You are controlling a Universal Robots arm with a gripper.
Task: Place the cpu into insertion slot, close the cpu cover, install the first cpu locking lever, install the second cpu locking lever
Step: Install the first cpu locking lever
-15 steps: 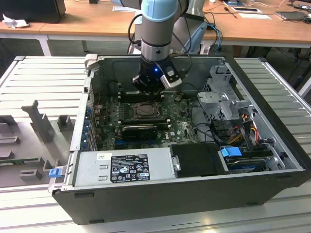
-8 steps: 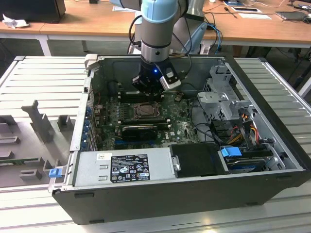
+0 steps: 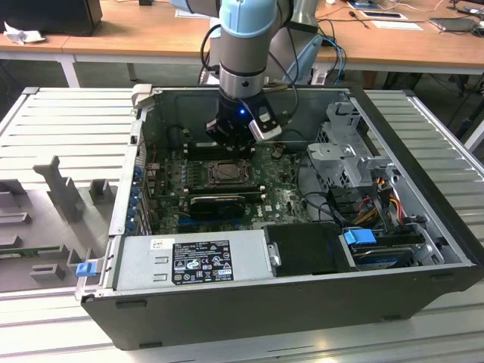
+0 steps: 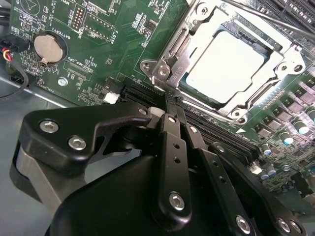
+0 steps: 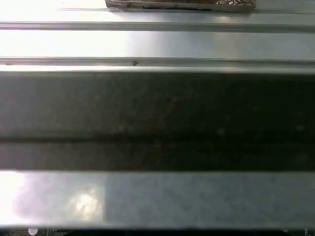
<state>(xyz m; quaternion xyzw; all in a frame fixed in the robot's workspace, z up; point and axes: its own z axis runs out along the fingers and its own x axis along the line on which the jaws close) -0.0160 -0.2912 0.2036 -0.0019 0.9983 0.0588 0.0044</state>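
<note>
So my gripper (image 4: 172,101) is down inside the open PC case (image 3: 423,204), hanging just over the motherboard (image 4: 98,44). In the second wrist view my fingers (image 4: 170,147) are pinched together with nothing between them, tips right at the edge of the socket, above a long black card slot (image 4: 142,91).

The cpu (image 4: 224,66) is already sitting in the insertion slot (image 4: 275,51), pale metal top facing up, just past my fingertips. The cpu cover (image 4: 179,54) lies flat around it, framing the chip through its cut-out. A thin lever rod (image 4: 266,17) runs along the far side of the socket; can't tell if it's hooked.

In the exterior view my arm (image 3: 246,45) comes straight down over the socket (image 3: 225,172), with the power supply (image 3: 193,261) at the near edge of the case.
</note>
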